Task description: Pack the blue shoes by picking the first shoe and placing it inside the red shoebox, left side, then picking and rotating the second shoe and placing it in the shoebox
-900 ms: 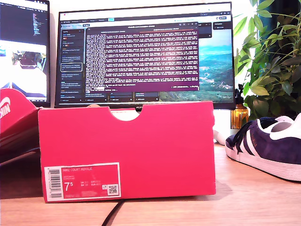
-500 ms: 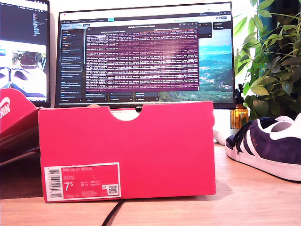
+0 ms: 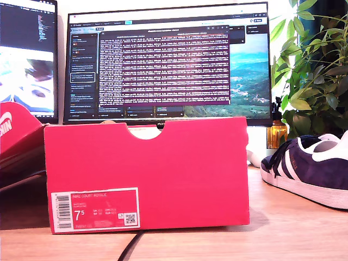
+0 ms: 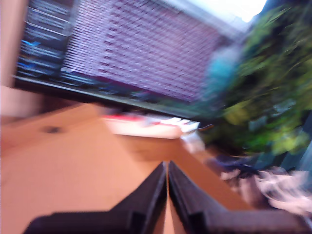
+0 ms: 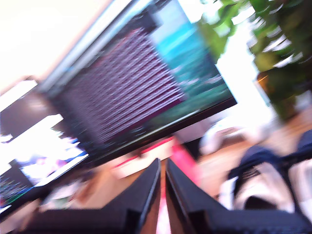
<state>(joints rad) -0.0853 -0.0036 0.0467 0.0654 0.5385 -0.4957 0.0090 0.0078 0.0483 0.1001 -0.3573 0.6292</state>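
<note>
My first pincer (image 4: pixel 167 168) and second pincer (image 5: pixel 163 165) are both closed, gripping nothing.

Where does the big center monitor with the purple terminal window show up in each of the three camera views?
Exterior view: the monitor fills the upper middle, behind the red shoebox.
First wrist view: the monitor is blurred and tilted, beyond my first gripper, whose tool is shut.
Second wrist view: the monitor is blurred and slanted, beyond my second gripper, also shut.
Shared landmark: the green plant beside the monitor shows in all three.
</note>
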